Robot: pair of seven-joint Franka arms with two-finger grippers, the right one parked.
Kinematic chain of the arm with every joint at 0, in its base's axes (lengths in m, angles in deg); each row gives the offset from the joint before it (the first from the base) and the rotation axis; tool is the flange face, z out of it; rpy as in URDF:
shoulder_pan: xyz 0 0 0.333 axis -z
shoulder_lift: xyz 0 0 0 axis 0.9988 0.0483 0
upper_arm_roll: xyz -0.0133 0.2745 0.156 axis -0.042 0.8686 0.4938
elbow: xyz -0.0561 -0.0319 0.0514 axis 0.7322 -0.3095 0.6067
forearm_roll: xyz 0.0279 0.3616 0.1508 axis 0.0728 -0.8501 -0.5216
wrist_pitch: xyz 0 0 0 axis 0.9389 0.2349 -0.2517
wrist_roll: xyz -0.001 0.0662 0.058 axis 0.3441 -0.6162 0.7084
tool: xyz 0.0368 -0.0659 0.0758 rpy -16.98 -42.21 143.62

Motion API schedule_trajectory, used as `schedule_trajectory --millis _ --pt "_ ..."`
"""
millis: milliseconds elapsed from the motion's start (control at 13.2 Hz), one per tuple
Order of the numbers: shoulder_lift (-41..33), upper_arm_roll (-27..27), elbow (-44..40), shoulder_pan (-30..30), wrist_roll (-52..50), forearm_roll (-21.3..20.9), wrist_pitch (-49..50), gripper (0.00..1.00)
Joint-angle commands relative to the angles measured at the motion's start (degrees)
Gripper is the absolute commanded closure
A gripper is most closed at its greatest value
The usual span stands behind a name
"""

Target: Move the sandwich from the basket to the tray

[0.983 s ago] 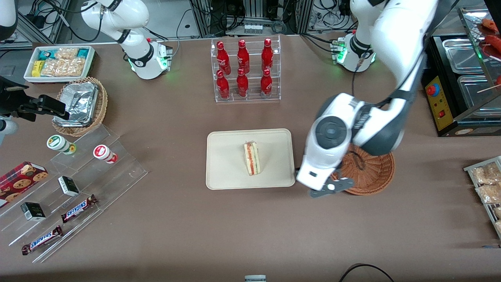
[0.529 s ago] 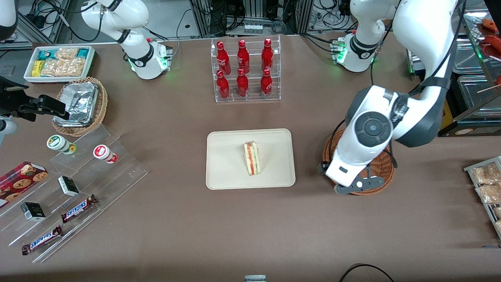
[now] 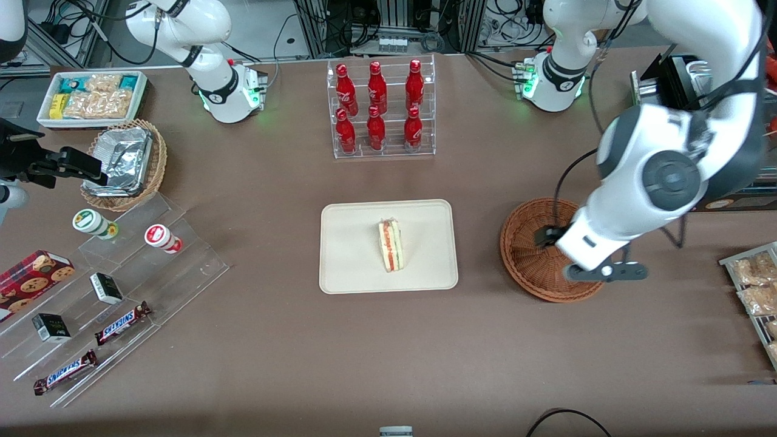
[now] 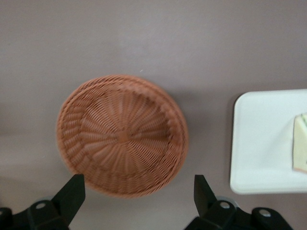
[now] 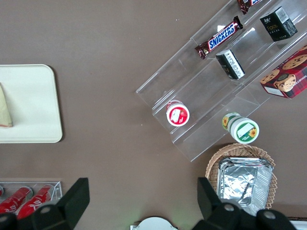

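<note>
The sandwich (image 3: 391,245) lies on its side near the middle of the cream tray (image 3: 352,267), pale bread with red and green layers. Its corner also shows in the left wrist view as sandwich (image 4: 301,149) on the tray (image 4: 261,143). The reddish-brown wicker basket (image 3: 531,252) stands beside the tray toward the working arm's end, and the basket (image 4: 122,136) holds nothing. My left gripper (image 3: 598,271) hovers over the basket. In the wrist view the gripper (image 4: 138,182) is open, its fingers (image 4: 73,189) wide apart and holding nothing.
A clear rack of red bottles (image 3: 381,109) stands farther from the front camera than the tray. Toward the parked arm's end are a tan basket with a foil container (image 3: 124,164), a white box of snacks (image 3: 91,97) and a stepped acrylic shelf (image 3: 115,285). Snack packets (image 3: 756,285) lie at the working arm's end.
My left arm has swung away from the tray, across the basket toward the working arm's end. The sandwich has stayed on the tray.
</note>
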Motion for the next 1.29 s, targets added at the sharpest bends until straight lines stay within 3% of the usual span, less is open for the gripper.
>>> schedule_trajectory --millis 0,151,303,378,1059,1210 --pt "-6.2 5.2 2.6 0.2 8.7 3.4 4.9 0.0" --pt "-9.2 11.7 2.4 2.9 11.7 5.9 8.9 0.0" --pt "-12.1 21.7 2.5 9.8 17.3 6.8 11.8 0.0" --pt "-13.4 23.7 2.5 10.9 17.8 6.8 12.8 0.0" --pt "-19.5 21.1 2.5 10.2 17.3 6.5 16.1 0.0" --pt "-19.6 16.1 2.5 5.0 17.2 6.5 16.1 0.0"
